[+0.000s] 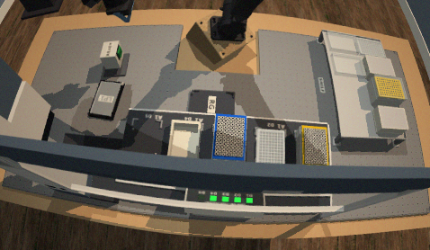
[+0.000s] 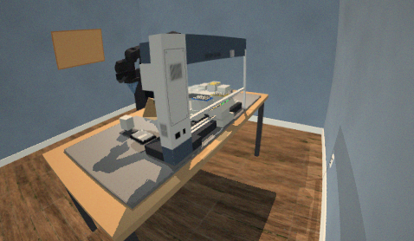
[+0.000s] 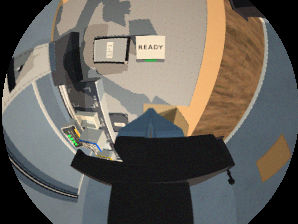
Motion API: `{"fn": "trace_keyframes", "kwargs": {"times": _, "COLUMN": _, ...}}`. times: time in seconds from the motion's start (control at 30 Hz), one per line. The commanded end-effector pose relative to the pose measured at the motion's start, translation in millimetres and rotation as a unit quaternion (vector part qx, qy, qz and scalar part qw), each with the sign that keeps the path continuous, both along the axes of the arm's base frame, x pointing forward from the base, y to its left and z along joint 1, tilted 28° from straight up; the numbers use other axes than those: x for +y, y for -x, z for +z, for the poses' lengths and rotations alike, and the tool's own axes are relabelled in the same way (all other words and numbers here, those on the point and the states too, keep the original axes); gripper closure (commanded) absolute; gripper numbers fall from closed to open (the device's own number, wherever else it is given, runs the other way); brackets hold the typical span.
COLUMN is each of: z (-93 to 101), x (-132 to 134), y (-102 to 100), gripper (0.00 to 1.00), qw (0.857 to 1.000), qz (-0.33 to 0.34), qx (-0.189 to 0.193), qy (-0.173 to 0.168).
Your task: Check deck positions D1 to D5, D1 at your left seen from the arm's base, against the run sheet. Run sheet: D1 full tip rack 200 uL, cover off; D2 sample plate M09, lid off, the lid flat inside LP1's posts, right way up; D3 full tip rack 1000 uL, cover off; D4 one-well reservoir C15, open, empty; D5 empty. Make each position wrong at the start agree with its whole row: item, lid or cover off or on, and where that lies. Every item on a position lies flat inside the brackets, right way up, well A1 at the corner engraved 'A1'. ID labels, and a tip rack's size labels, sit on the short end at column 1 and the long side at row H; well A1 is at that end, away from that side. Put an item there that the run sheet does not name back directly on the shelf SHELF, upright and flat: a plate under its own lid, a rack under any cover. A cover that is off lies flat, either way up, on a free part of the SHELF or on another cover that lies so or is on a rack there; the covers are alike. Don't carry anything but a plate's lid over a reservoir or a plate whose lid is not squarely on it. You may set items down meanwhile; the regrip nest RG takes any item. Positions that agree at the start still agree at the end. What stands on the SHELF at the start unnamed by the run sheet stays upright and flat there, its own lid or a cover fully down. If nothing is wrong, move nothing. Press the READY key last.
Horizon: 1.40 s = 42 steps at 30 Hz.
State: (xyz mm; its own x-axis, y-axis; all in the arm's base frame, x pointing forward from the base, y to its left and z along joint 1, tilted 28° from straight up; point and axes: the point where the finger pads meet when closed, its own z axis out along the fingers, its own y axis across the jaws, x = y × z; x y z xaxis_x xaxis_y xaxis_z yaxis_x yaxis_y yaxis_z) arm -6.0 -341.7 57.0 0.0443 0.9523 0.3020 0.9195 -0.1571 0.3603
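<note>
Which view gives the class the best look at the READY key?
The wrist view: the READY key faces the camera, its lettering readable and a green strip below. The top view shows it small, at an angle, with a green face. In the exterior view it is only a pale block, lettering unseen.

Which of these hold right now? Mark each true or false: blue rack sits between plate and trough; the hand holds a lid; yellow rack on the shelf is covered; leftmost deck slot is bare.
1. The blue rack sits between the plate and the trough. True.
2. The hand holds a lid. False: it is shut on nothing.
3. The yellow rack on the shelf is covered. False: its tips show.
4. The leftmost deck slot in the top view is bare. True.
</note>
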Motion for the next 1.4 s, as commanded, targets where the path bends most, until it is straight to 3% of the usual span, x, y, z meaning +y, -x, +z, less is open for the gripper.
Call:
{"fn": "trace_keyframes", "kwargs": {"times": 0.0, "z": 16.6, "x": -31, "y": 11, "gripper": 1.0, "qw": 0.999, "qz": -0.003, "qx": 0.006, "qy": 0.047}}
{"fn": "trace_keyframes", "kwargs": {"times": 0.3, "z": 16.6, "x": -31, "y": 11, "gripper": 1.0, "qw": 0.999, "qz": -0.003, "qx": 0.006, "qy": 0.047}}
{"fn": "trace_keyframes", "kwargs": {"times": 0.4, "z": -6.1, "x": -6, "y": -3, "gripper": 1.0, "qw": 1.0, "qz": 0.0, "qx": 0.001, "qy": 0.01}}
{"fn": "trace_keyframes", "kwargs": {"times": 0.5, "z": -7.6, "x": -6, "y": -5, "gripper": 1.0, "qw": 1.0, "qz": 0.0, "qx": 0.001, "qy": 0.009}}
{"fn": "trace_keyframes", "kwargs": {"times": 0.53, "z": 5.3, "x": -30, "y": 1, "gripper": 1.0, "qw": 0.999, "qz": -0.004, "qx": 0.006, "qy": 0.038}}
{"fn": "trace_keyframes", "kwargs": {"times": 0.63, "z": -12.0, "x": -4, "y": -7, "gripper": 1.0, "qw": 1.0, "qz": 0.0, "qx": 0.002, "qy": 0.011}}
{"fn": "trace_keyframes", "kwargs": {"times": 1.1, "z": -24.5, "x": -5, "y": -8, "gripper": 1.0, "qw": 1.0, "qz": -0.009, "qx": 0.003, "qy": 0.021}}
{"fn": "trace_keyframes", "kwargs": {"times": 1.37, "z": -42.3, "x": 5, "y": -19, "gripper": 1.0, "qw": 1.0, "qz": -0.002, "qx": 0.001, "qy": 0.01}}
